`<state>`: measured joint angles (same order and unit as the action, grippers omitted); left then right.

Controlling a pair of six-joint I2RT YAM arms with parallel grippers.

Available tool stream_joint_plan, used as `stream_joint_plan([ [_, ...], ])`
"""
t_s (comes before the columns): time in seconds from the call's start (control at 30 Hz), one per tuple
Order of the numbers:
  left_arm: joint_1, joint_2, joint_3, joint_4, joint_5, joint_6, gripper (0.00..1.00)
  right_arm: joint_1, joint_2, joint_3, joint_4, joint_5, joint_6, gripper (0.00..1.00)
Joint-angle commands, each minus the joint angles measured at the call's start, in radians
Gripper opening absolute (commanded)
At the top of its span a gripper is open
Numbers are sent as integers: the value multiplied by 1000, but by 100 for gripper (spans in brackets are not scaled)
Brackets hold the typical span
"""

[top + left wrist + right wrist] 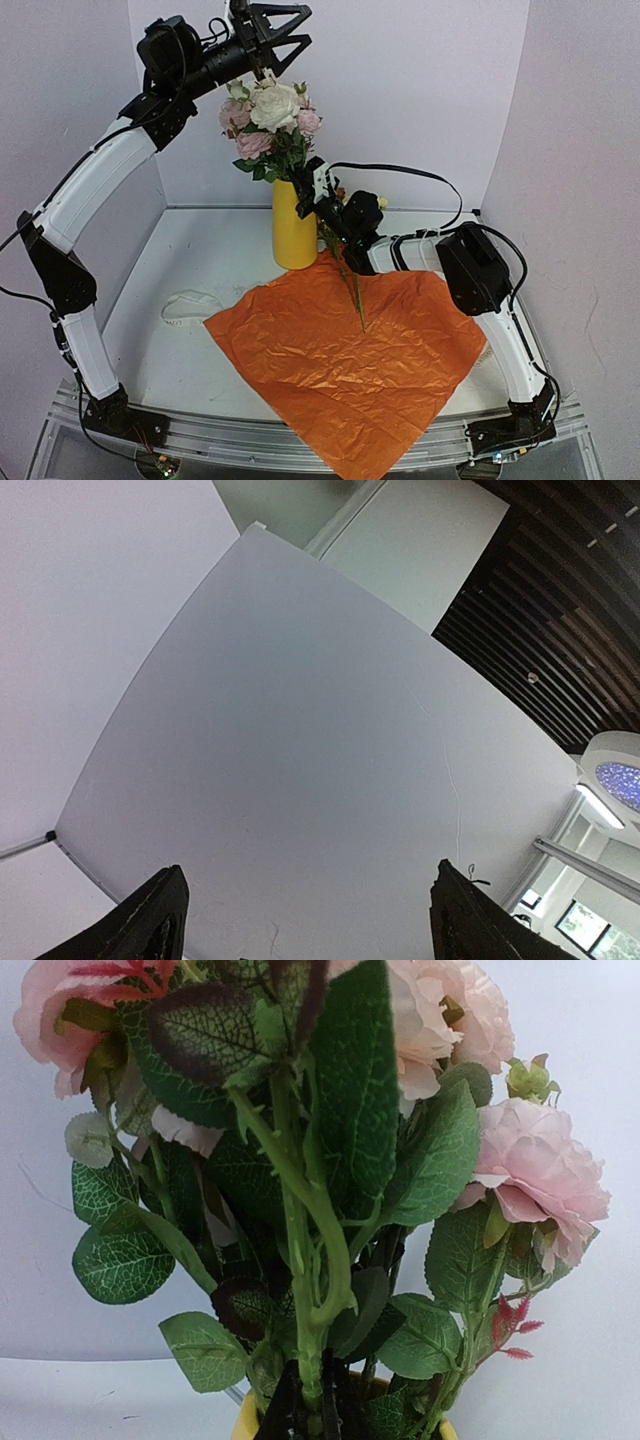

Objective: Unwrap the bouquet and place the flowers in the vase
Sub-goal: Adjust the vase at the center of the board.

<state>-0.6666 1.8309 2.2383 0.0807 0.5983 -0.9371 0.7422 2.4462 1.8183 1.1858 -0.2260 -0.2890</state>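
**Paper flat, right hand on the stems at the vase**

The front rail point(230, 440) with both arm bases is nearest. The orange paper point(350, 370) lies spread out and crinkled, and its near corner laps over that rail. Its far corner ends at the foot of the yellow vase point(292, 235) — can't tell whether they touch.

The vase stands upright mid-table, towards the back wall point(400, 90). It holds the big white and pink rose bunch point(272, 110).

The right gripper point(320, 212) sits tight against the vase's right side, just under the rim. Its jaws are closed on the flowers point(352, 290) in the vase; a separate thin green stem lies slanting over the paper, tip above mid-sheet. In the right wrist view, rose leaves fill the frame and the vase rim sits at the bottom edge. The dark fingertips point(290, 1415) are pinched together at a green stem just above that rim.

The left gripper point(290, 28) is high up by the back wall, above the rose heads. Its jaws are wide with nothing between them. The left wrist view shows both fingers point(150, 925) against white panel and slatted ceiling.

Room: the cream ribbon point(185, 303) lies loose on the bare white table point(200, 250) left of the paper, with open surface from there to the left wall. The right side is tighter — the right arm and its cable fill the strip between the paper and the right wall.
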Motion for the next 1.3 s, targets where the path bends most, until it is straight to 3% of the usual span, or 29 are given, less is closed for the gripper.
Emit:
stream_joint_plan([
  [0.0, 17, -151, -49, 71, -77, 119, 85, 5, -49, -18, -30, -14, 14, 0],
  [0.2, 84, -336, -267, -9, -217, 282, 88, 4, -63, -30, -30, -9, 23, 1],
  [0.3, 100, -392, -268, -153, -323, 401, 90, 3, -75, -39, -30, -8, 24, 22],
  [0.37, 102, -450, -308, -229, -411, 471, 91, 3, -91, -49, -29, -6, 24, 26],
  [0.63, 104, -557, -514, -305, -543, 523, 91, 2, -156, -91, -31, 3, 30, 45],
  [0.73, 103, -587, -585, -324, -571, 524, 91, 2, -191, -113, -35, 23, 35, 61],
  [0.87, 103, -613, -684, -325, -576, 505, 91, 2, -231, -141, -56, 30, 41, 68],
  [1.03, 103, -690, -838, -325, -647, 491, 91, 2, -290, -215, -71, 46, 53, 96],
  [1.27, 104, -774, -1036, -322, -675, 471, 92, 2, -368, -348, -71, 45, 69, 98],
])
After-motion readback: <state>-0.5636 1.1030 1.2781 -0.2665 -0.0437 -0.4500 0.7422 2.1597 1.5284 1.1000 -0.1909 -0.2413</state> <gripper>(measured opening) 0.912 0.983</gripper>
